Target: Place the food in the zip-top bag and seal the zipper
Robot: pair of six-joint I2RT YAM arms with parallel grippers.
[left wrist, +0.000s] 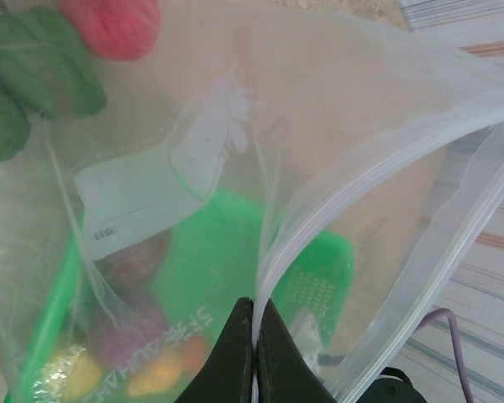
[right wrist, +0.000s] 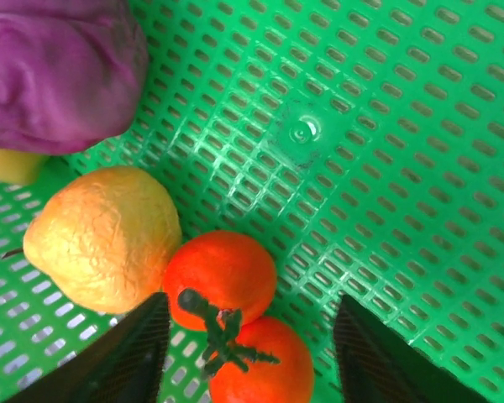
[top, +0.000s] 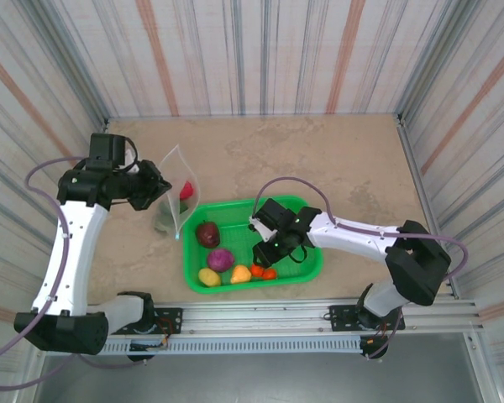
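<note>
On the zip-top bag [left wrist: 344, 117], white label [left wrist: 143, 206]

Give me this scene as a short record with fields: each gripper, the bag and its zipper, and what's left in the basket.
Left gripper: shut on the mouth edge of the clear crinkly plastic zip-top bag
Zipper: unsealed, mouth open
In bag: pink-red toy fruit, green toy vegetables
Right gripper: open, straddling two small red toy tomatoes
Green plastic mesh basket: holds the tomatoes plus a dark red toy, purple toy, yellow toy, yellow-orange toy
</note>
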